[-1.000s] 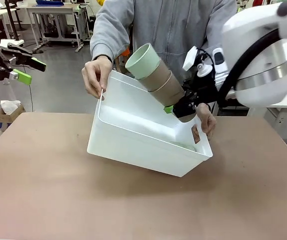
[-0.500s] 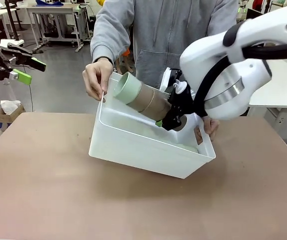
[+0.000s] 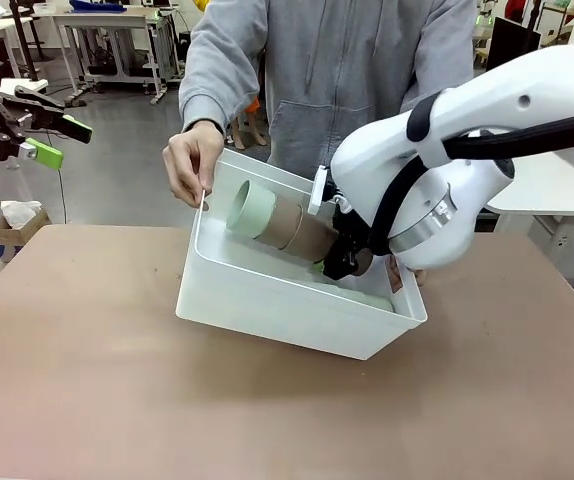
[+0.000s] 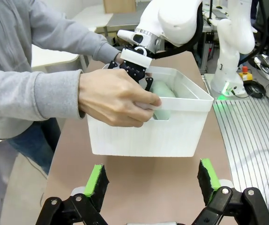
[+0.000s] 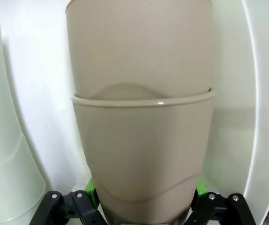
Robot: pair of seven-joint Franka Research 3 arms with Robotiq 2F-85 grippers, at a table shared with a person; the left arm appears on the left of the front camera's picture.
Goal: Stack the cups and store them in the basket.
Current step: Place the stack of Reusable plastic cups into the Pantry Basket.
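Note:
The white basket (image 3: 267, 300) sits tilted on the table, with a person's hands (image 3: 189, 160) holding its left and right ends. My right gripper (image 3: 347, 258) is shut on the base of a stack of cups (image 3: 277, 222): two tan ones with a mint green one at the open end. The stack lies nearly sideways inside the basket. In the right wrist view the tan stack (image 5: 141, 140) sits between the right gripper's (image 5: 144, 187) green pads, and another mint cup (image 5: 3, 140) lies beside it. My left gripper (image 3: 62, 141) hovers open off the table's far left, with nothing in it.
The left wrist view looks from a distance at the basket (image 4: 144, 136), the person's hand (image 4: 115, 96) on its rim and the right gripper (image 4: 137, 75). Bare brown tabletop (image 3: 117, 400) lies in front of the basket. Other tables stand behind.
The right arm has lowered the cup stack from above the rim down into the basket and tipped it flatter. The left arm has not moved.

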